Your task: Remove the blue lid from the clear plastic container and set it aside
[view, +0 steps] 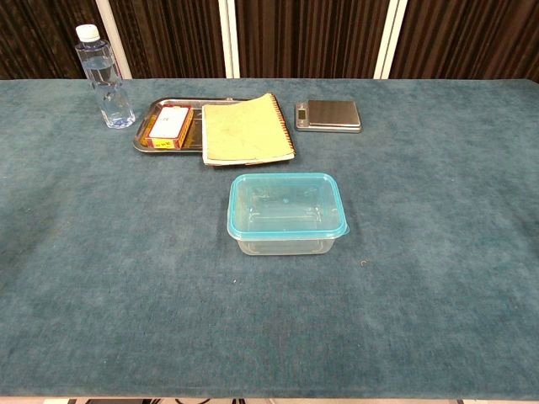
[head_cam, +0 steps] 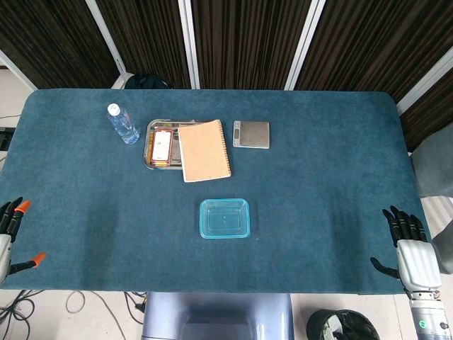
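A clear plastic container [head_cam: 224, 218] [view: 285, 236] sits near the middle of the blue-green table, closed by its translucent blue lid [view: 286, 204]. In the head view my left hand [head_cam: 10, 234] hovers at the table's front left corner, fingers spread, holding nothing. At the front right corner my right hand [head_cam: 408, 244] hovers with fingers apart, also empty. Both hands are far from the container. The chest view shows neither hand.
Behind the container lie a metal tray [head_cam: 152, 134] [view: 143, 139] holding a small box [head_cam: 162, 145] [view: 169, 126], a tan notebook [head_cam: 204, 149] [view: 247, 129] overlapping the tray, a small scale [head_cam: 251, 134] [view: 328, 115] and a water bottle [head_cam: 123, 124] [view: 104, 77].
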### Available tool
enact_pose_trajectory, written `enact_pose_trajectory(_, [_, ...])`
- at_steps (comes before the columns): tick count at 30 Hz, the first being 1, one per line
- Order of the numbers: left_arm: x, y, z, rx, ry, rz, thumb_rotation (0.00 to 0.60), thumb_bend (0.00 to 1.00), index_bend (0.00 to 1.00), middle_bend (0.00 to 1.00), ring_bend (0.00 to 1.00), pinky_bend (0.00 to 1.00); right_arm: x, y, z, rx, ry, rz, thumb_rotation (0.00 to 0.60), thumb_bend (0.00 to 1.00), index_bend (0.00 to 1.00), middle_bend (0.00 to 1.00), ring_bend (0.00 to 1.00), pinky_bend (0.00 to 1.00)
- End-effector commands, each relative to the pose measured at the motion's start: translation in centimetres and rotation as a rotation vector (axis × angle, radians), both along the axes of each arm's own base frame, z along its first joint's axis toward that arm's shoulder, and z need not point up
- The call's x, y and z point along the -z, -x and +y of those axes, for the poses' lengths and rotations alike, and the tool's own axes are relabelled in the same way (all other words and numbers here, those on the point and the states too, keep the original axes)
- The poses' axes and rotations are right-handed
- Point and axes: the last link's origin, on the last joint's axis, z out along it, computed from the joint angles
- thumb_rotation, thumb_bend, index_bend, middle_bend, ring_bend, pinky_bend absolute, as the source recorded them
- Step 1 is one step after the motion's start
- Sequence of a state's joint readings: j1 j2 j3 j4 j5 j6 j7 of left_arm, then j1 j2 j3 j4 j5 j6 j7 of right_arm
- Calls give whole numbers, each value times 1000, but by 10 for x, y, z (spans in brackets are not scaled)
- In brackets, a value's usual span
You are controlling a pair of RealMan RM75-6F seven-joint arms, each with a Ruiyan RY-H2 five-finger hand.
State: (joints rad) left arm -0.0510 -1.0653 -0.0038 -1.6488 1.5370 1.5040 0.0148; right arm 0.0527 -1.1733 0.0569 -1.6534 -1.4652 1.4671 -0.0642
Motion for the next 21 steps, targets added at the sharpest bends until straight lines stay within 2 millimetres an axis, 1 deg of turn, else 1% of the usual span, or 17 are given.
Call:
enact_pose_trajectory(1, [0, 0, 0, -1, 2, 1, 600, 0, 0, 0, 0, 0, 0, 0, 0, 0, -1, 0, 600, 246, 0, 0, 0, 0])
enact_pose_trajectory(16, [4, -1, 2, -13, 27, -17, 600, 0, 0, 0, 0, 0, 0, 0, 0, 9, 6, -4, 600, 246, 0, 0, 0, 0])
enact_pose_trajectory(19, [7, -5, 3, -16, 38, -42, 600, 0, 0, 0, 0, 0, -1, 0, -1, 12, 7, -8, 600, 246, 0, 0, 0, 0])
enact_pose_trajectory(21, [10, -12, 5, -16, 53, -82, 600, 0, 0, 0, 0, 0, -1, 0, 0, 13, 4, -12, 600, 246, 0, 0, 0, 0])
